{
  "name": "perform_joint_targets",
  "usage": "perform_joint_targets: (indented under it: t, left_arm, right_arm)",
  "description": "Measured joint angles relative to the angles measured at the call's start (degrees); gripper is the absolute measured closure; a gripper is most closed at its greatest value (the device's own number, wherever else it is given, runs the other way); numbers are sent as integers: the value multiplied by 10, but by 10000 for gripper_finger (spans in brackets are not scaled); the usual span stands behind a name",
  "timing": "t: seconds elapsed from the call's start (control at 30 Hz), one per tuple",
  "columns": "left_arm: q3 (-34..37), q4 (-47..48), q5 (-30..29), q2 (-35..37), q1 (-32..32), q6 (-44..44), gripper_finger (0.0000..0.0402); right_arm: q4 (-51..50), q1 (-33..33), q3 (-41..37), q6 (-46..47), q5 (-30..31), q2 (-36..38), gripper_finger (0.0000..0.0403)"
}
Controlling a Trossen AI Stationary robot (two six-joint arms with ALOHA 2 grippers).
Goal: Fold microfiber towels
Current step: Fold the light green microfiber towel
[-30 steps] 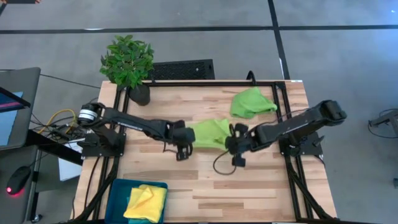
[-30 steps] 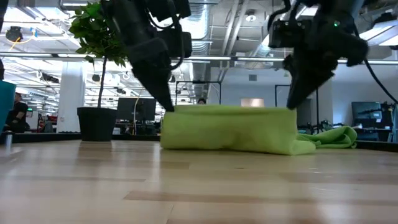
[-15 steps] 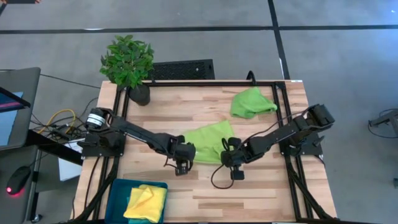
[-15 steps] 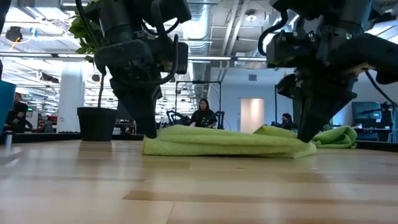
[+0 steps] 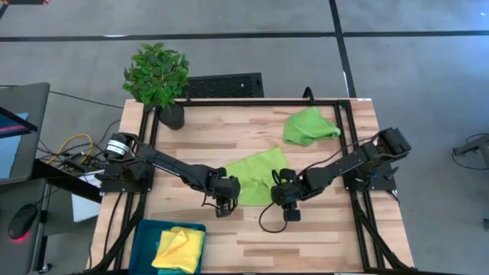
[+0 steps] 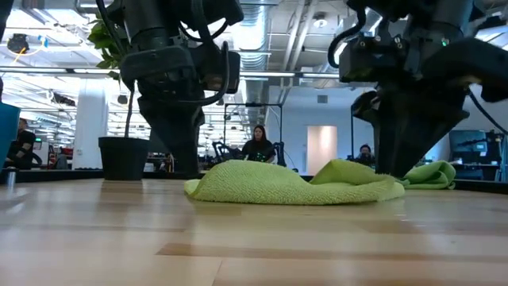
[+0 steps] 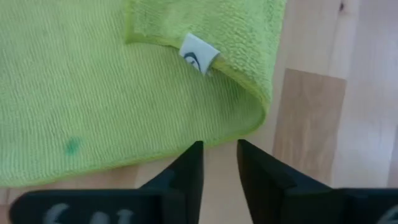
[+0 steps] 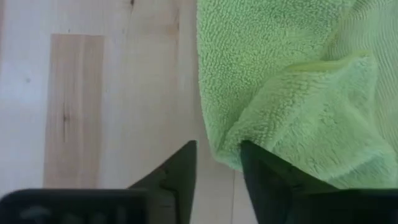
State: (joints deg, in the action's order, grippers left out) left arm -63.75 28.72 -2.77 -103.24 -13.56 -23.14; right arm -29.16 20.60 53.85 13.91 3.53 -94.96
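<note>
Lying in the middle of the worktop (image 5: 306, 237), the lime green towel (image 5: 256, 166) has one fold laid over it, and both grippers sit at its near edge. The left gripper (image 7: 217, 163) hangs over the corner that carries the white tag (image 7: 199, 53); its fingers stand a little apart with bare wood between them and pinch nothing. The right gripper (image 8: 217, 167) is at the opposite near corner, its fingers likewise parted, with only the very rim of the cloth beside one of them and no grip on it. In the low view the towel slumps flat between the two arms, with a bump toward the right arm's side.

My judgement is that the first fold is just set down and let go. The folded layer looks uneven, the right corner bunched. The next move probably calls for lifting clear, then taking fresh holds for a second fold or a tidy-up.

A second lime green towel (image 5: 309, 126) lies crumpled at the far right, well apart. A yellow towel (image 5: 180, 249) rests in the teal tray (image 5: 142, 238) at the near left.
</note>
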Motion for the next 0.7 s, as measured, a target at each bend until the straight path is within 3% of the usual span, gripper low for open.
perform_joint_targets:
  t: [0.2, 0.5, 0.7]
  left_arm:
    - [0, 18, 0, 0, 0, -23, 278]
    - [0, 23, -1, 0, -7, -26, 271]
    - [0, 24, -7, 0, -7, -25, 271]
  right_arm:
    - [-64, 0, 64, -46, -1, 7, 206]
    - [-78, -57, 107, -109, 28, 36, 206]
    - [-62, -138, 106, -145, -43, -7, 218]
